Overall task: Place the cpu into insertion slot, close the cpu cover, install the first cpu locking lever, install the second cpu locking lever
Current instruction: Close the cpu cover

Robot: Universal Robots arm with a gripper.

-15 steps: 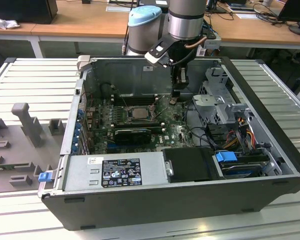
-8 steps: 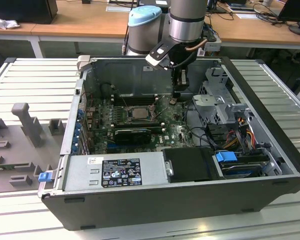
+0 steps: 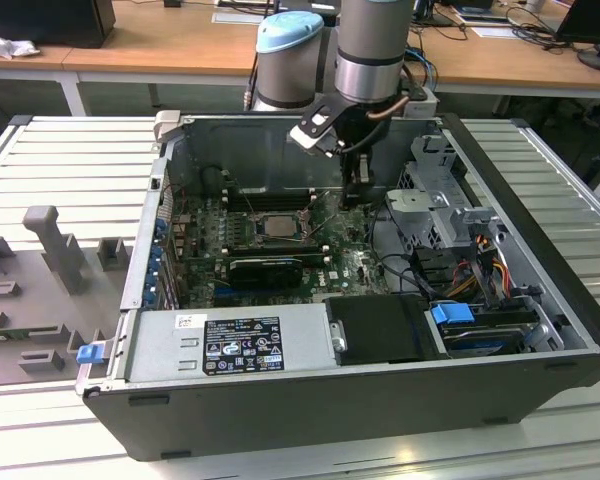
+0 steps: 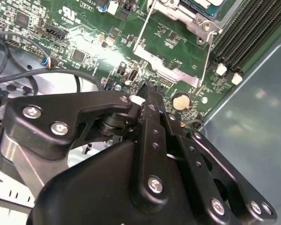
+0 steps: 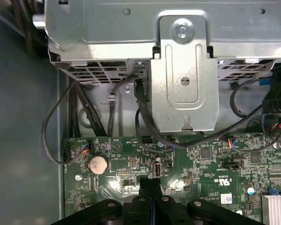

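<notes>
The open computer case (image 3: 310, 400) lies on the table. On its green motherboard, the insertion slot (image 3: 277, 226) holds the pale square cpu (image 3: 278, 224). In the second wrist view the silvery cpu cover (image 4: 166, 65) is swung open on the slot's side that faces the gripper. Two thin wire levers (image 4: 143, 28) (image 4: 206, 56) stand unlatched beside it. My gripper (image 3: 358, 198) hangs over the board on the exterior view's right of the slot, a short way off. Both wrist views show its black fingers pressed together (image 4: 147, 91) (image 5: 152, 185), with nothing between them.
A metal drive cage (image 5: 182, 70) and black cables (image 5: 84, 112) lie just beyond the gripper. A coin battery (image 5: 97, 164) sits on the board close to the fingertips. Black memory slots (image 4: 243, 33) run beside the socket. The power supply (image 3: 230, 345) fills the case's near side.
</notes>
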